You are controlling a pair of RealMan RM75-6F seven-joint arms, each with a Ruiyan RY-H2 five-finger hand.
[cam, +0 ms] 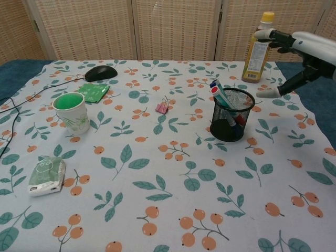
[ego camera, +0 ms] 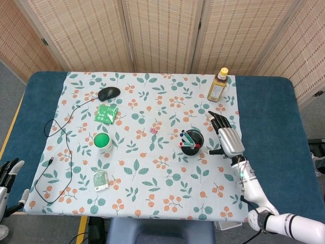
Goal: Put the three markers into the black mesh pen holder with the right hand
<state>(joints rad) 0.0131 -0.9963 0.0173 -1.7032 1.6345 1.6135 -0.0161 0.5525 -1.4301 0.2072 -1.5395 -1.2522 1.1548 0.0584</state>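
Item one, my right hand (ego camera: 227, 138): it hangs to the right of the black mesh pen holder (cam: 231, 122), apart from it, fingers spread wide and holding nothing. In the chest view the same hand (cam: 299, 55) sits at the upper right edge, thumb pointing down toward the cloth.

Item two, the markers (cam: 223, 100): they stand inside the holder, leaning toward its left rim, capped ends poking above the mesh. I see red and blue caps from the head view (ego camera: 187, 140). The holder stands upright on the leaf-print tablecloth (cam: 157, 173), right of centre.

Item three, my left hand (ego camera: 9, 175): only part of it shows at the lower left edge in the head view, off the table, its visible fingers apart with nothing in them.

Other stock on the cloth: bottle of amber drink (cam: 258, 50) behind the holder; pink binder clip (cam: 162, 107) left of it; green paper cup (cam: 72, 112); green tea packet (cam: 92, 92); black computer mouse (cam: 101, 72) with its cable (ego camera: 57, 152); a small wrapped packet (cam: 47, 176) near the front left.
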